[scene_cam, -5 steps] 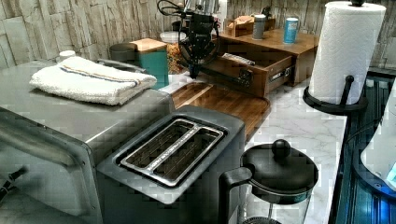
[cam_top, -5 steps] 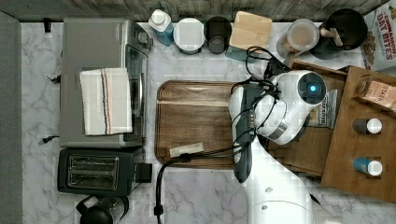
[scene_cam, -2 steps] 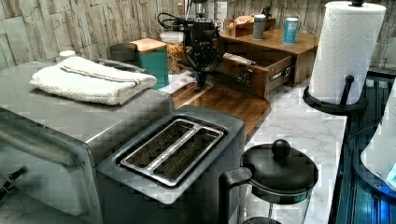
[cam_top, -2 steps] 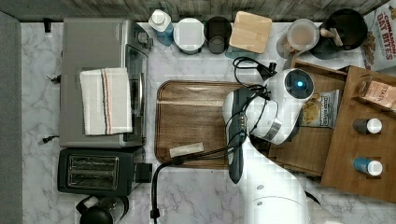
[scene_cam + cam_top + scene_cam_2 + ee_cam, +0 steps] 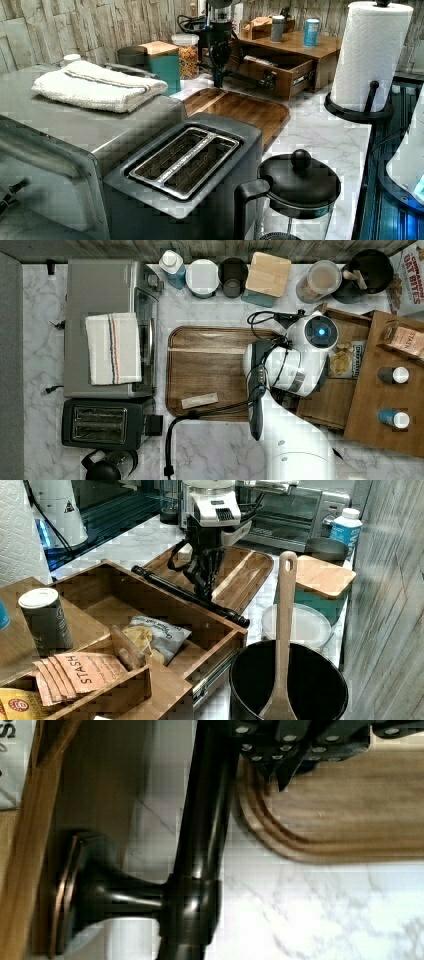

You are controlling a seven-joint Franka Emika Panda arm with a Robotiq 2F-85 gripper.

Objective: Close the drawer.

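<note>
The gripper is seen lowered just in front of the drawer, its fingertips level with the dark bar handle on the drawer front. The fingers are pressed together. The drawer is shown pulled open directly behind the gripper, with a snack bag lying inside. A wooden tray is seen on the marble counter on the gripper's other side.
</note>
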